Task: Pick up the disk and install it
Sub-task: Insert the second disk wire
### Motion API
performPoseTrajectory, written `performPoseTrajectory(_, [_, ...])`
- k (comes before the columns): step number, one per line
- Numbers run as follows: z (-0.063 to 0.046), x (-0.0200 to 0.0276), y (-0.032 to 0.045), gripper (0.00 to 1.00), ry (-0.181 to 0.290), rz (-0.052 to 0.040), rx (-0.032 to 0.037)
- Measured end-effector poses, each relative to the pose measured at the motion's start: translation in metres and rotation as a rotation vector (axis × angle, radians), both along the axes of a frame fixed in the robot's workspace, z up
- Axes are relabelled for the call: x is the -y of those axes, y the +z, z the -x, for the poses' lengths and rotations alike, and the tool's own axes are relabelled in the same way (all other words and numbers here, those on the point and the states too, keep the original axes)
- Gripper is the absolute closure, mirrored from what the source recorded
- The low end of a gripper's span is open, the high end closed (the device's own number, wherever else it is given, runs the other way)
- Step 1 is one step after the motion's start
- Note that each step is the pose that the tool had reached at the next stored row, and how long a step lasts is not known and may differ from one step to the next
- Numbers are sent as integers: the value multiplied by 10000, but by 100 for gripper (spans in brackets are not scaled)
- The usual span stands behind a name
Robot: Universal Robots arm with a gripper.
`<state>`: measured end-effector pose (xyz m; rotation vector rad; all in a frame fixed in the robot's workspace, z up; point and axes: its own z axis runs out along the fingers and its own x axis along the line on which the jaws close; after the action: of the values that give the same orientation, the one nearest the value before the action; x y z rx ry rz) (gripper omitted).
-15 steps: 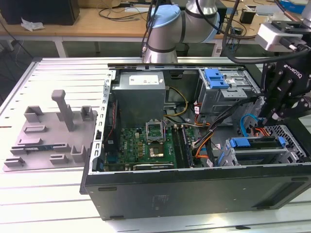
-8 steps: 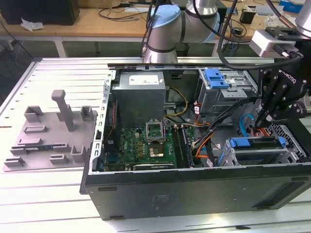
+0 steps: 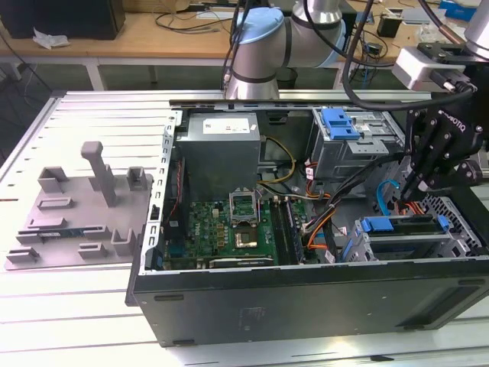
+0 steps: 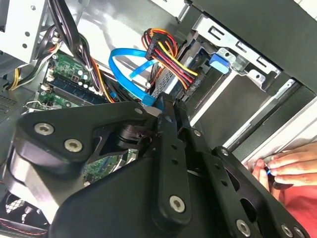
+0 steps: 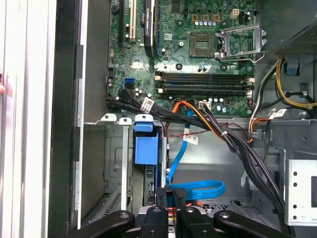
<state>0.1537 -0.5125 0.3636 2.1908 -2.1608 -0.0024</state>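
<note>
The disk (image 3: 386,225) sits in the drive cage (image 3: 428,241) at the exterior view's right end of the open computer case. Its bright blue carrier is visible there, and most of its silver body is hidden by the cage. In the first wrist view the carrier's blue tab (image 5: 145,148) stands at the cage mouth. In the second wrist view the disk (image 4: 218,62) lies beyond a bundle of coloured cables. My gripper (image 3: 409,195) hangs just above the cage beside the carrier, with its black fingers closed together in both wrist views (image 4: 166,106) (image 5: 171,194) and what looks like the blue cable between them.
A grey power-supply box (image 3: 221,145) and the motherboard (image 3: 229,229) fill the case's middle. A blue flat cable (image 5: 198,188) and black wire bundles (image 5: 237,144) cross near my fingers. A person's hand (image 4: 282,163) rests outside the case wall. A grey fixture plate (image 3: 84,206) lies at the exterior view's left.
</note>
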Motion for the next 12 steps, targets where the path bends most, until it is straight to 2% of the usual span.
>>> performPoseTrajectory(3, [-1,38,1,84,0,2,0])
performPoseTrajectory(9, [-28,156,-1,84,0,0,0])
performPoseTrajectory(12, [-32,161,-1,84,-1,0,0])
